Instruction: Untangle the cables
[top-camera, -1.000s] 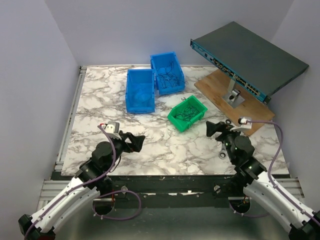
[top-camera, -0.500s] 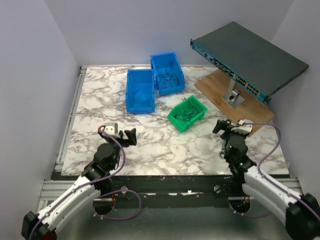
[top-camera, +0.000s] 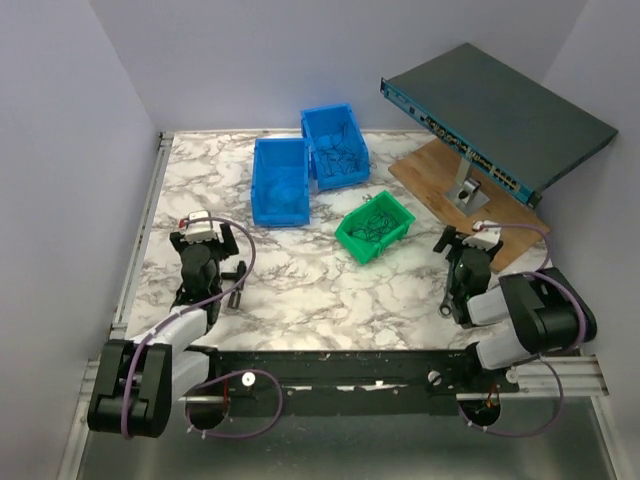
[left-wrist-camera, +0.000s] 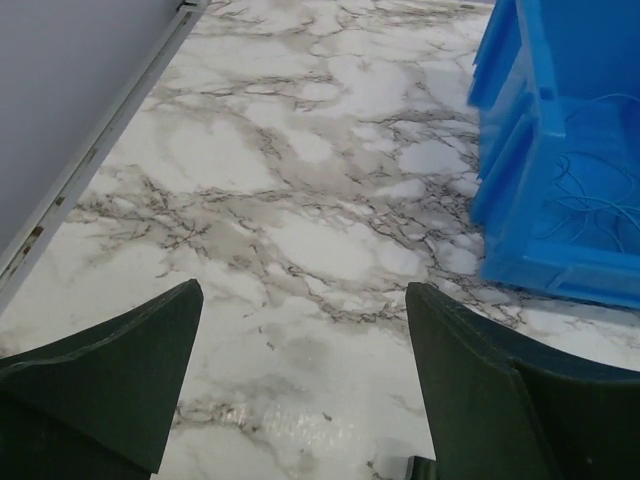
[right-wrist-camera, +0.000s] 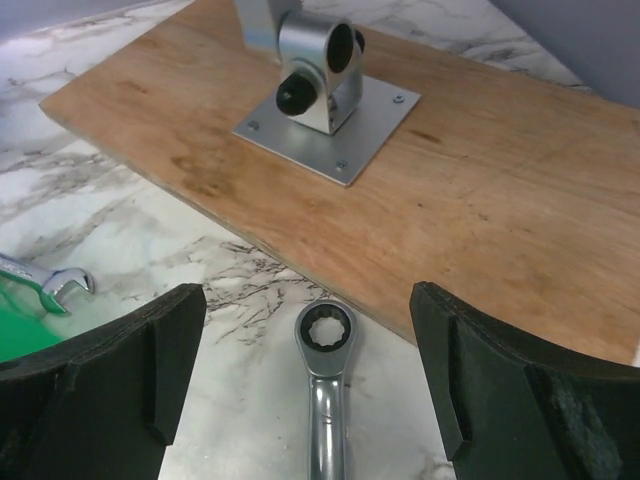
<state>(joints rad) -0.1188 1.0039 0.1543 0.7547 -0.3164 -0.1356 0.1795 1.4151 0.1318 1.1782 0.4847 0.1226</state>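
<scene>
The cables are thin wires lying in bins. A dark tangle (top-camera: 374, 226) fills the green bin (top-camera: 398, 236). More wires (top-camera: 336, 156) lie in the rear blue bin, and faint blue strands (left-wrist-camera: 592, 203) lie in the nearer blue bin (top-camera: 279, 206). My left gripper (top-camera: 206, 236) (left-wrist-camera: 305, 290) is open over bare marble, left of that bin, holding nothing. My right gripper (top-camera: 466, 240) (right-wrist-camera: 308, 295) is open, low over the table by the wooden board. Nothing is gripped in it. A silver ratchet wrench (right-wrist-camera: 324, 370) lies on the marble under the gap.
A wooden board (right-wrist-camera: 470, 210) carries a metal stand (right-wrist-camera: 318, 85) that holds a tilted network switch (top-camera: 500, 110). A second wrench end (right-wrist-camera: 52, 283) lies by the green bin's edge. Grey walls enclose the table, and a metal rail (left-wrist-camera: 95, 150) runs along its left side.
Both arms have lowered their grippers. The left gripper swung left and now points at the far left of the table. The right gripper pulled in beside the board.
</scene>
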